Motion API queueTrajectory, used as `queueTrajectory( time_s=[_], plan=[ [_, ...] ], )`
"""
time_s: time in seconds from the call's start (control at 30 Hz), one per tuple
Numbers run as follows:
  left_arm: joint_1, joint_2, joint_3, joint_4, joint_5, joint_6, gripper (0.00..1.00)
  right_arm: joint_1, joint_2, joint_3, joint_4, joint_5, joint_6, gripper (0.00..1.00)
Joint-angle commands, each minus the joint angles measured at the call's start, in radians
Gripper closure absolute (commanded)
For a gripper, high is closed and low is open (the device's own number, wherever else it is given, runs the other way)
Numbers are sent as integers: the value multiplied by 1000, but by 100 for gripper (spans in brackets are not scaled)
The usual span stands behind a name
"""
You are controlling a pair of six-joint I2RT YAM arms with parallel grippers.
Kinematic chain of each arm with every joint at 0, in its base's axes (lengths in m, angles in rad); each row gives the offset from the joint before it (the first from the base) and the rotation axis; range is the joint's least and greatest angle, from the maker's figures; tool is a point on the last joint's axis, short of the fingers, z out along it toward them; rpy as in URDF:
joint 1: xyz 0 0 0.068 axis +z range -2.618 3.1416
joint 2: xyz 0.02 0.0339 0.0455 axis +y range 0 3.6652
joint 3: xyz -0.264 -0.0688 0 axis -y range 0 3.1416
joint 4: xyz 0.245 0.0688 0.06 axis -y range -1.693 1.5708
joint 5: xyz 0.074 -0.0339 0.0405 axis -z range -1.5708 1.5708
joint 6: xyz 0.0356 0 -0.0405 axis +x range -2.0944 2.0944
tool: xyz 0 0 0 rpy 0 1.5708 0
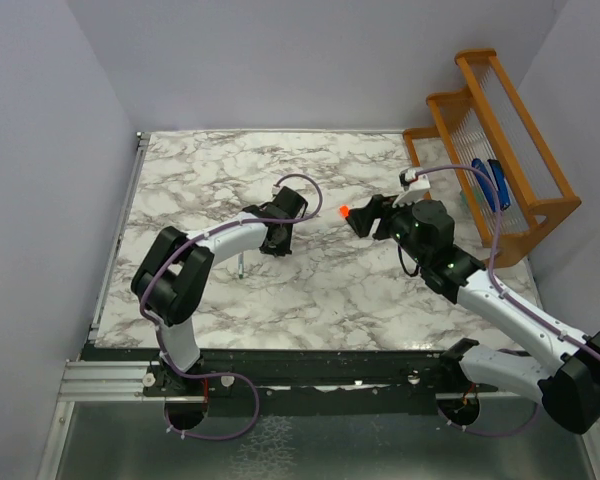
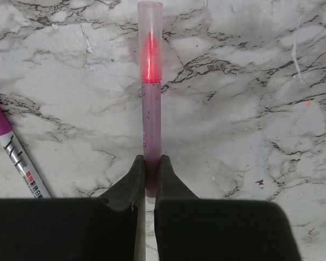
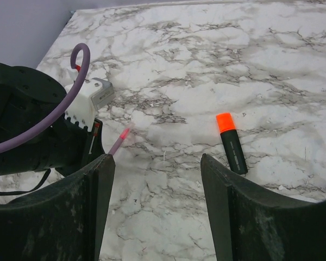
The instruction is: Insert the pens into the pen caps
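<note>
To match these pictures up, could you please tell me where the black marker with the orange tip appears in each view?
Top external: the black marker, only its orange end clear, sits mid-table just left of the right gripper.
Left wrist: not in it.
Right wrist: the marker lies on the marble right of centre, orange end farther from the camera.
Shared landmark: the marble table, in all three views.

The left gripper point(image 2: 150, 164) pinches a slim pink pen point(image 2: 151, 119), a whitish-grey pen point(image 2: 17, 159) lying nearby.
</note>
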Motion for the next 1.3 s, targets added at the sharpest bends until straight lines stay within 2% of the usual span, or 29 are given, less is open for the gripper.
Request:
queueTrajectory(
  time_s=[0.0, 0.2, 0.5, 0.7, 0.93, 0.97, 1.0, 1.03, 1.07, 1.1, 1.13, 1.17, 1.2, 1.27],
  plan=[
    [-2, 22, 39, -38, -32, -1, 94, -4, 14, -15, -25, 5, -14, 31],
    [-2, 31, 43, -41, -37, 2, 91, -3, 34, -9, -29, -13, -15, 31],
    [-2, 36, 44, -48, -41, 7, 78, -4, 47, -2, -35, -32, -12, 31],
    [-2, 27, 39, -51, -49, 19, 74, -5, 52, 2, -43, -44, -14, 29],
    [-2, -19, 42, -42, -74, 44, 61, -4, 41, -12, -5, -72, -11, 26],
    [-2, -32, 47, -37, -70, 59, 60, -3, 39, -15, 7, -84, -10, 24],
    [-2, -46, 56, -32, -67, 76, 58, -4, 38, -15, 15, -99, -8, 16],
    [-2, -61, 67, -29, -71, 92, 57, -5, 39, -15, 24, -110, -5, 2],
    [-2, -77, 80, -25, -77, 111, 54, -5, 41, -14, 36, -147, -5, 0],
    [0, -102, 94, -21, -86, 134, 33, -5, 47, -9, 40, -168, -6, 0],
    [1, -122, 109, -15, -95, 145, 19, -4, 55, 3, 37, -180, -5, 0],
    [4, -136, 119, -5, -97, 161, 11, -5, 67, 16, 28, -189, -5, 0],
    [7, -169, 124, 10, -98, 181, 4, -5, 83, 33, 20, -191, -7, 0],
    [25, -227, 118, 40, -73, 192, 1, -5, 112, 79, -15, -205, -18, 0]
  ],
)
